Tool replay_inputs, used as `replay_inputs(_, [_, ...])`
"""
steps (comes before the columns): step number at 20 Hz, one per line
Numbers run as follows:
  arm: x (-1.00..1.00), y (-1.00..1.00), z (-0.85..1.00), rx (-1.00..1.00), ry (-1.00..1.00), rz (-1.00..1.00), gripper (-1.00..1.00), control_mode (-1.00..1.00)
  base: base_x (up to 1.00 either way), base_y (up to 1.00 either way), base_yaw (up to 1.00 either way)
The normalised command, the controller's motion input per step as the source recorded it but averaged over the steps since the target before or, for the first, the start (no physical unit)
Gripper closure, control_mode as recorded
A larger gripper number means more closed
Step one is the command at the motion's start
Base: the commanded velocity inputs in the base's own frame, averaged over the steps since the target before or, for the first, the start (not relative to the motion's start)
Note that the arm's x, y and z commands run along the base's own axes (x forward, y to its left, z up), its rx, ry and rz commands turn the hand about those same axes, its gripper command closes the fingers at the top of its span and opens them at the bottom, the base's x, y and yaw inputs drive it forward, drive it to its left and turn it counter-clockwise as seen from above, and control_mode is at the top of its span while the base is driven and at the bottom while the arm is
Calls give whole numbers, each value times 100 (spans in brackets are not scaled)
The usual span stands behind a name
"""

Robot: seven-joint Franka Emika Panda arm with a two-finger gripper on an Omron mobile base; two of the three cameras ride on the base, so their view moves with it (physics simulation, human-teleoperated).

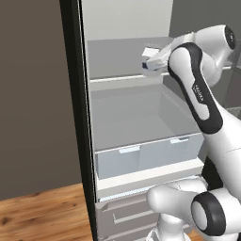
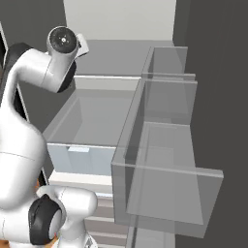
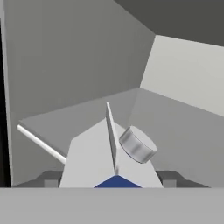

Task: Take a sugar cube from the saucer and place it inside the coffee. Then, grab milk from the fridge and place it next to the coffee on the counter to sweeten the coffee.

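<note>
The milk [image 3: 94, 159] is one small white carton with a gabled top, a grey round cap on one slope of that top and a dark blue band low on its body. It stands on the upper glass shelf inside the fridge [image 1: 75, 117], whose door is swung open. In the hand view the carton sits right between the two dark fingertips [image 3: 49, 178], one on each side of it at the level of the blue band. The gripper [image 3: 109, 180] stands wide, its jaws spread about as broad as the carton; whether the tips press on the carton's sides or just flank them I cannot tell.

In the left base view the carton [image 1: 151, 60] shows at the front edge of that shelf, just beside the arm's forearm, which reaches into the fridge at shelf height.

Below the carton's shelf lies one more clear shelf, and under that one pale drawer [image 1: 136, 160] with two small handles. In the right base view the open door carries three clear bins [image 2: 164, 179], stacked one above another.
</note>
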Motion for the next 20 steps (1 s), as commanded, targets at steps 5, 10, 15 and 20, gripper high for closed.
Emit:
replay_inputs(5, [-100,0,4,0,6,-12,100,-100,0,0,0])
replay_inputs(10, [-100,0,-25,0,1,-15,100,-100,0,0,0])
replay_inputs(15, [-100,-6,-42,3,-1,-18,100,-100,0,0,0])
replay_inputs(20, [-88,-12,-11,0,5,-19,100,-100,0,0,0])
